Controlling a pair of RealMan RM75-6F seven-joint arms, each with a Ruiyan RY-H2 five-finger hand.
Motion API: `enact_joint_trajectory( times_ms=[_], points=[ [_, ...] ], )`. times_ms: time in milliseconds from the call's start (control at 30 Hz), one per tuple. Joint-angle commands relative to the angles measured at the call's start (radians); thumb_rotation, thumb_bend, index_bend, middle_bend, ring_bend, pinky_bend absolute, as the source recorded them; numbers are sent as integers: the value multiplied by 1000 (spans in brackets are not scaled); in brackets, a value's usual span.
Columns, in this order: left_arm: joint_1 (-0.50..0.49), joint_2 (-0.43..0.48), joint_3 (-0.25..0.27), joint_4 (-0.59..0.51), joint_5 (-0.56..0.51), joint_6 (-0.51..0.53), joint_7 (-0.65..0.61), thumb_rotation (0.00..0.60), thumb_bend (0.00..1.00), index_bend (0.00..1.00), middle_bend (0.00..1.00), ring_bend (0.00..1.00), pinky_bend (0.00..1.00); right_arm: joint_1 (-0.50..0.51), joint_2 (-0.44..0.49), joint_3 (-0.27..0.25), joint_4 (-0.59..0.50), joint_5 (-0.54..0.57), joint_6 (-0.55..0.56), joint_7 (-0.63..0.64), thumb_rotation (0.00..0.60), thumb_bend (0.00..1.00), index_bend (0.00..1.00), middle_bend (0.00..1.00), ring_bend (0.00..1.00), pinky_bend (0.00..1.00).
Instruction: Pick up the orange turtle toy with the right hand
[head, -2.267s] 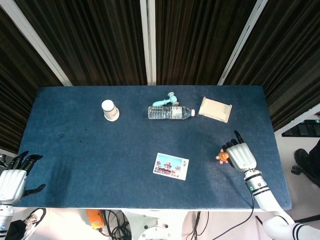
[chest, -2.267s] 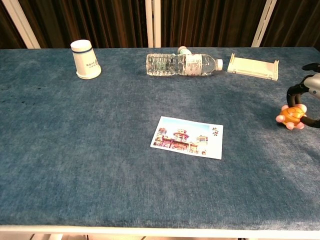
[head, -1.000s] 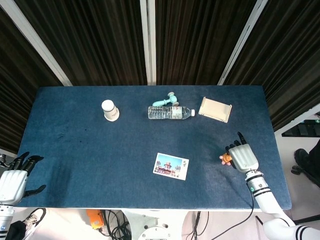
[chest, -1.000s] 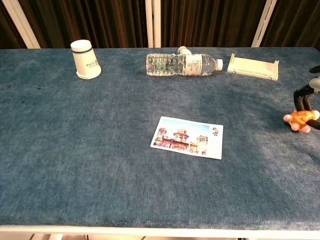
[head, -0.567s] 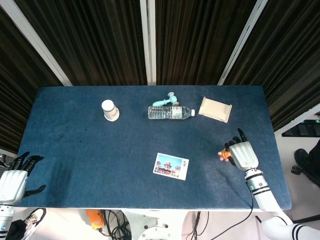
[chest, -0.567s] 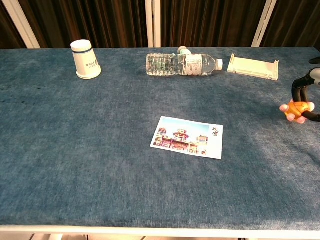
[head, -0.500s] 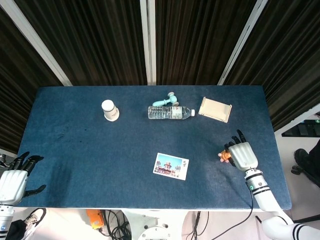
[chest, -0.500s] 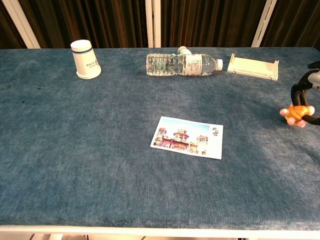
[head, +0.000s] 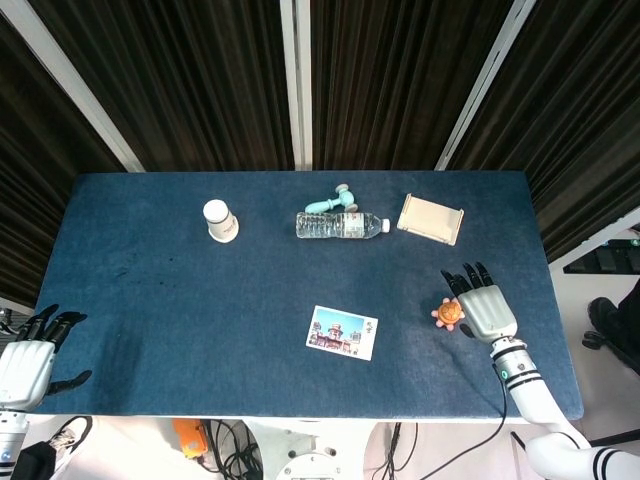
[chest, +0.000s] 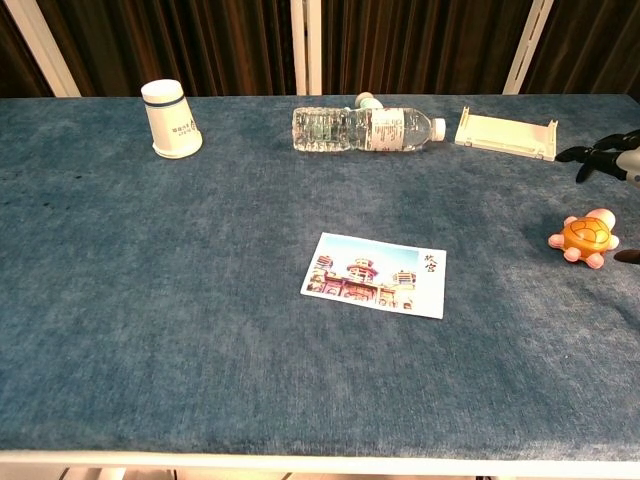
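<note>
The orange turtle toy (head: 448, 314) (chest: 584, 238), with pink feet, lies flat on the blue table at the right side. My right hand (head: 483, 303) hovers just to its right, fingers spread and holding nothing; in the chest view only its dark fingertips (chest: 597, 153) show at the right edge, above the toy. My left hand (head: 30, 353) hangs off the table's front left corner with fingers apart and nothing in it.
A postcard (head: 342, 332) lies near the table's middle. At the back stand a paper cup (head: 220, 220), a lying water bottle (head: 342, 225) with a teal toy (head: 331, 201) behind it, and a beige tray (head: 431, 218).
My right hand was pinching the turtle slightly above the table; its fingers have spread and the toy now lies loose on the cloth beside the hand.
</note>
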Motion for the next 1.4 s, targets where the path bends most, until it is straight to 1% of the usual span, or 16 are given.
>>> enact_joint_trajectory(
  times_ms=[33,167,300,400,500,633,733,767,833,867,900,933,967,1000,1233,1400],
  points=[
    [0,0,0,0,0,0,1,600,34,215,179,49,152,4,-15,-2,7,20,-14,-20,600,131,186,282,0,0],
    [0,2,0,-1,-2,-1,0,600,34,215,179,49,152,2,-55,5,33,5,25,-20,600,251,401,437,37,0],
    [-1,3,-1,4,-5,-6,-6,600,34,215,179,49,152,-4,-101,0,99,-49,78,18,600,326,780,705,219,0],
    [-1,2,0,8,-6,-7,-11,600,33,215,179,49,152,-7,-130,-6,152,-88,110,47,600,341,945,825,303,0],
    [-1,1,0,11,-7,-9,-15,600,33,215,179,49,152,-7,-147,-14,187,-108,119,64,600,376,1000,906,366,0],
    [0,1,0,14,-6,-6,-18,600,34,215,179,49,152,-9,-154,-13,204,-119,128,84,600,397,1000,940,399,0],
    [1,0,0,14,-5,-5,-18,600,34,215,179,49,152,-14,-162,-1,210,-131,156,129,600,364,1000,939,398,0],
    [1,0,0,14,-5,-5,-18,600,34,215,179,49,152,-15,-164,1,214,-139,167,157,600,349,992,925,395,0],
    [0,0,0,14,-4,-5,-17,600,34,215,179,49,152,-15,-160,0,214,-146,165,185,600,230,821,755,325,0],
    [0,0,0,14,-4,-5,-16,600,34,215,179,49,152,-13,-153,-1,207,-145,155,197,600,155,665,612,255,0],
    [0,0,0,13,-3,-5,-15,600,34,215,179,49,152,-11,-147,0,199,-141,146,203,600,71,438,414,147,0],
    [0,-1,0,13,-3,-4,-14,600,34,215,179,49,152,-9,-141,2,190,-136,138,205,600,41,324,317,100,0],
    [0,-1,0,12,-3,-3,-13,600,34,215,179,49,152,-8,-133,6,176,-128,130,206,600,9,118,130,24,0],
    [0,0,-1,11,-3,-2,-12,600,34,215,179,49,152,-8,-129,10,166,-125,129,209,600,1,25,40,0,0],
    [-2,4,-3,-1,-1,-1,-4,600,34,214,179,49,152,-35,-82,17,110,-113,157,240,600,0,0,0,0,0],
    [-9,15,-7,-26,5,-2,8,600,34,215,179,49,152,-122,39,-23,-12,-137,260,239,600,2,0,0,0,0]
  ],
)
